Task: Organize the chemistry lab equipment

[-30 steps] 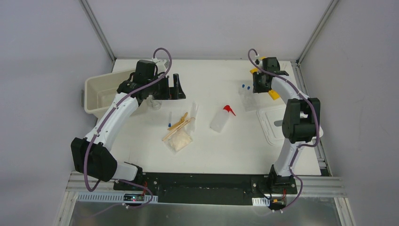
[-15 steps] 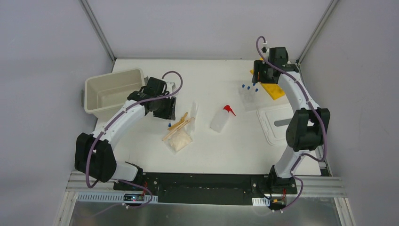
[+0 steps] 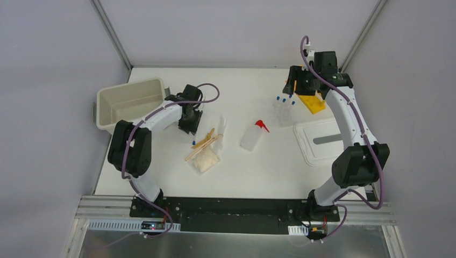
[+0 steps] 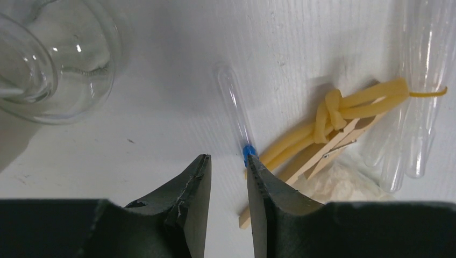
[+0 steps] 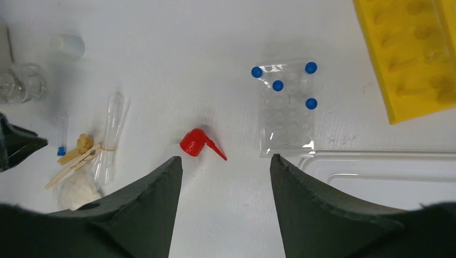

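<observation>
My left gripper hangs low over the table, jaws narrowly open with nothing between them. A small clear blue-capped tube lies flat just ahead, its cap beside my right fingertip. Wooden sticks tied with yellow bands lie to its right over the beige packet. The clear beaker stands at the upper left. My right gripper is open and empty, high above the back edge of the clear holder. Several blue-capped tubes stand in a clear holder beside the yellow rack.
The cream bin sits at the back left, close to the left arm. The white lid lies flat at the right, below the clear holder. Long clear tubes lie beside the sticks.
The left arm swung from beside the bin toward the sticks and lowered, its jaws narrowing. The right gripper opened and drew up and back, away from the clear holder.
</observation>
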### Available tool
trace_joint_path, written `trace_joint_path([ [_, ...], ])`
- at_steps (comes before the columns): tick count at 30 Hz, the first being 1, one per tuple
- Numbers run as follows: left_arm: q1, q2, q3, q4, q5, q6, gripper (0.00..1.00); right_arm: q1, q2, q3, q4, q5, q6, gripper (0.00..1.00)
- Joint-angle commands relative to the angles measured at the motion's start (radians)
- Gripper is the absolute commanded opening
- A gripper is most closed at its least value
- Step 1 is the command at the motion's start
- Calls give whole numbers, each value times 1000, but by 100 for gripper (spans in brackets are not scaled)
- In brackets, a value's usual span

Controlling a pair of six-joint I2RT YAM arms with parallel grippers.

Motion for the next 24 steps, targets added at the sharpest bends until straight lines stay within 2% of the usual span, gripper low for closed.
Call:
trace_joint_path([
  [1, 1, 68, 84, -8, -38, 2, 31, 26, -73, -5, -55, -96, -3, 64],
  [9, -1, 188, 159, -10, -35, -29, 35, 47, -127, -33, -79, -122, -78, 65],
  [16, -1, 240, 145, -19, -49, -56, 33, 50, -172, -8, -92, -125, -138, 66],
  [18, -1, 249, 140, -23, -36, -68, 29, 59, -192, -8, -93, -144, -164, 67],
  [20, 2, 262, 150, -37, -8, -80, 20, 82, -213, -19, -91, -147, -206, 67],
  [23, 24, 235, 191, -66, 22, -107, 8, 151, -241, -30, -108, -85, -284, 67],
  [24, 33, 211, 216, -79, 76, -119, 5, 170, -251, -35, -108, -75, -297, 67],
])
